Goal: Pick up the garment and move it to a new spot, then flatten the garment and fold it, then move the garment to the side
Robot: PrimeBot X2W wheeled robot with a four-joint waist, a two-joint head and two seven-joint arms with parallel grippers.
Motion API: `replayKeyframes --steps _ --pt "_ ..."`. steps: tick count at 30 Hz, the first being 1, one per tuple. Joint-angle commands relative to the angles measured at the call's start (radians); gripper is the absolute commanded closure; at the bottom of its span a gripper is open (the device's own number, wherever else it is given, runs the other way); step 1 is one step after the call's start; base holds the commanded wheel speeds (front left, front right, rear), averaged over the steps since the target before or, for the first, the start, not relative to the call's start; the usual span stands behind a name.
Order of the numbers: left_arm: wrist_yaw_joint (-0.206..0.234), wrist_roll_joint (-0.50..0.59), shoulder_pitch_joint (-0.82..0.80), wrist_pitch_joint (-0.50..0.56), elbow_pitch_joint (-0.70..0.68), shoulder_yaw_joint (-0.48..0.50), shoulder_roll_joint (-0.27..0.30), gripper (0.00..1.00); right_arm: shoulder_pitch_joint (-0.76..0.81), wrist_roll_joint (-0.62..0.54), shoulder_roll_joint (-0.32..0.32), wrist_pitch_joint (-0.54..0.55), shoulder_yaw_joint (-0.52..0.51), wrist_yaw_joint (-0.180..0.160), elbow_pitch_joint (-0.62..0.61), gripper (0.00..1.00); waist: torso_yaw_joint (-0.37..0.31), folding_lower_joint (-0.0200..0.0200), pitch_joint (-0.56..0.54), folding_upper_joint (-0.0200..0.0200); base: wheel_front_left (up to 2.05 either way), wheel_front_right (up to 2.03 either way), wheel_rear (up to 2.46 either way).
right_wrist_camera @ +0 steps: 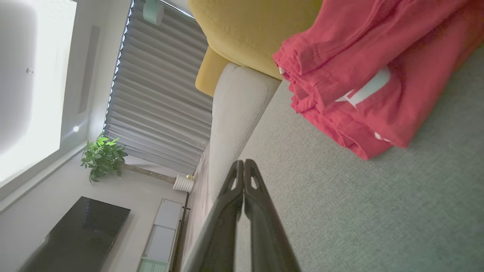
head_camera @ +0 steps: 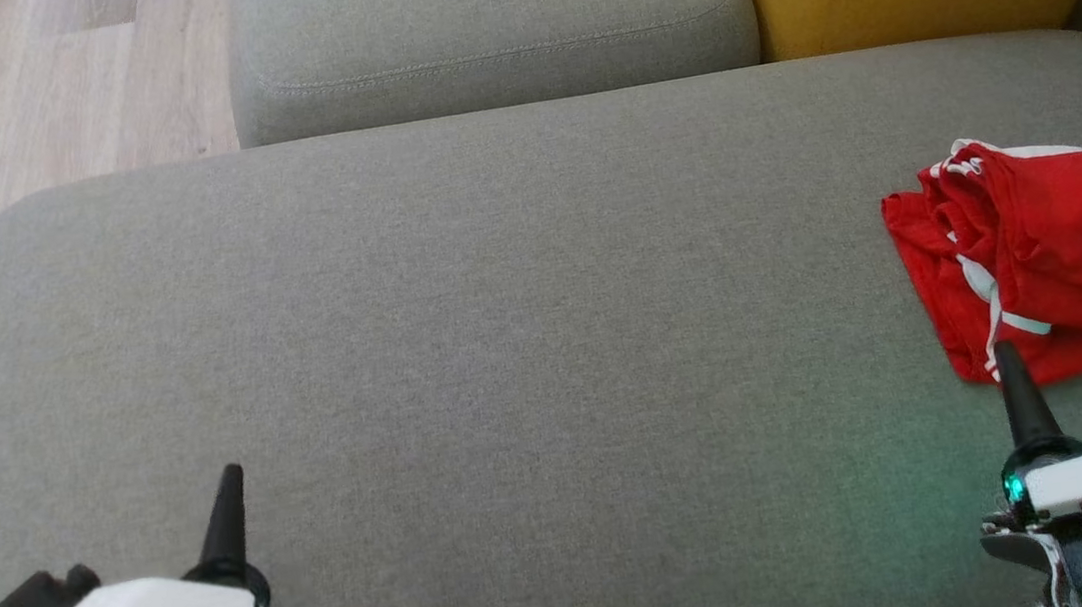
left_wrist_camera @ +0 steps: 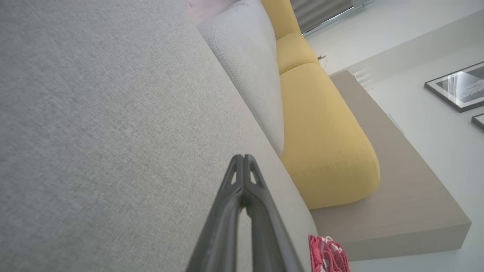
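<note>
Crumpled red cloth garment [head_camera: 1048, 250] with white trim at right of grey fabric sofa cushion [head_camera: 505, 347] — just beyond right hand [head_camera: 1005, 352], fingers together. Near left, left hand [head_camera: 232, 473], fingers likewise together.

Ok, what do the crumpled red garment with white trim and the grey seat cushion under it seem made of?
The crumpled red garment with white trim looks like thin, matte sports fabric, perhaps polyester: it drapes in soft folds. The grey seat cushion looks like coarse woven upholstery cloth, matte, with a flecked weave.
</note>
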Motion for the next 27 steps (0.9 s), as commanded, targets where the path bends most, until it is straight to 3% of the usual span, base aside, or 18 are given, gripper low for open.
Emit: replayKeyframes --steps 1,27 --pt "-0.01 -0.03 -0.064 0.008 -0.028 0.044 0.006 1.0 -0.063 0.035 -0.005 0.004 0.01 -0.001 -0.027 1.0 0.0 0.0 0.001 0.0 0.0 0.0 0.0" --pt "-0.072 -0.311 -0.114 0.078 0.006 0.138 -0.032 1.0 -0.107 0.337 -0.006 0.009 -0.006 -0.001 0.016 1.0 -0.009 0.0 0.011 0.0 0.0 0.0 0.0"
